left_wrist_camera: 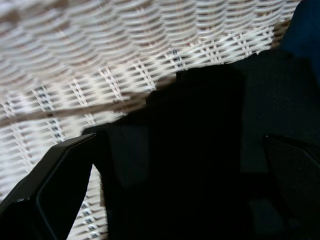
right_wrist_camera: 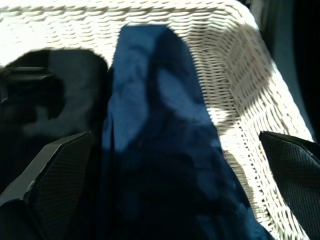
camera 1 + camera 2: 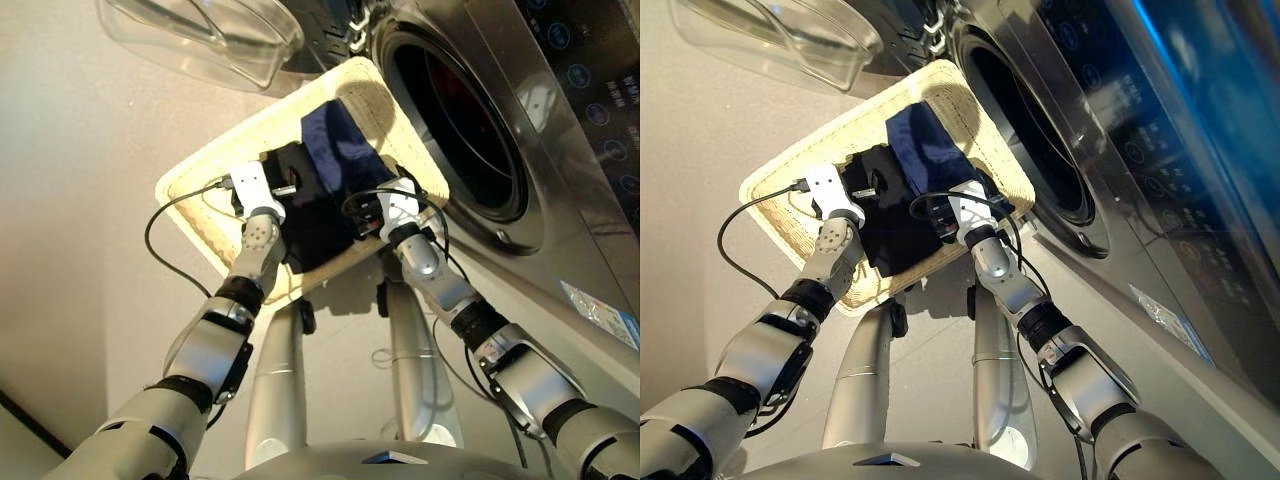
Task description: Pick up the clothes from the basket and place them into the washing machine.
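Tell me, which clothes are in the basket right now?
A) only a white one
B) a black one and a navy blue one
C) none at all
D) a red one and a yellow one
B: the basket holds a black garment next to a navy blue garment, with both open pincers, left pincer and right pincer, right over them.

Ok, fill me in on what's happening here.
The robot is reaching both arms into the wicker basket beside the open washing machine. The left gripper is open over the black garment; the right gripper is open over the navy garment. Neither garment is lifted yet. Something red shows inside the drum.
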